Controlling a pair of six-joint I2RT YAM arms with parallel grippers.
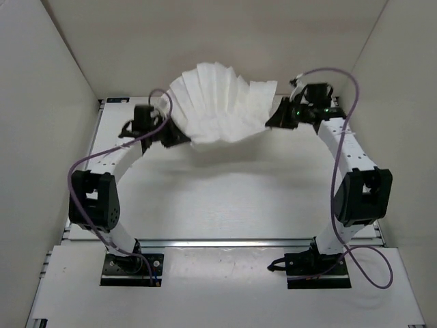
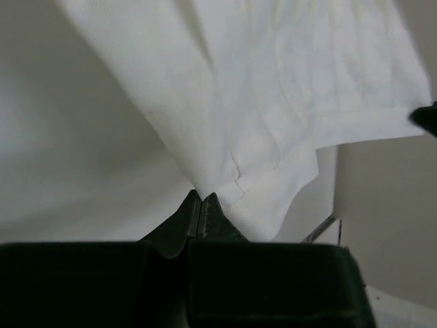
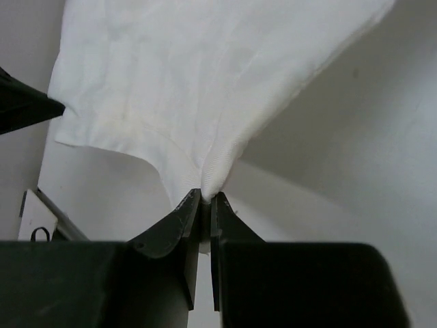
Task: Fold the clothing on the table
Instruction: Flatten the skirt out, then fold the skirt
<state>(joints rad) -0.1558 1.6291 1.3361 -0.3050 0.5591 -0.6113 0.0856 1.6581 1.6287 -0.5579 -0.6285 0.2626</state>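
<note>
The clothing (image 1: 218, 102) is a white pleated garment held up off the table (image 1: 225, 198), sagging in a fan between both arms at the far side. My left gripper (image 1: 176, 135) is shut on its lower left corner; in the left wrist view the clothing (image 2: 273, 102) rises from the pinched tips of the left gripper (image 2: 202, 197). My right gripper (image 1: 273, 119) is shut on the right edge; in the right wrist view a bunched fold of the clothing (image 3: 191, 82) is clamped in the right gripper (image 3: 207, 198).
White enclosure walls (image 1: 48, 82) stand on the left, back and right. A metal rail (image 1: 225, 241) runs along the table's near edge, with both arm bases (image 1: 130, 266) on the near side of it. Purple cables (image 1: 341, 75) loop off each arm.
</note>
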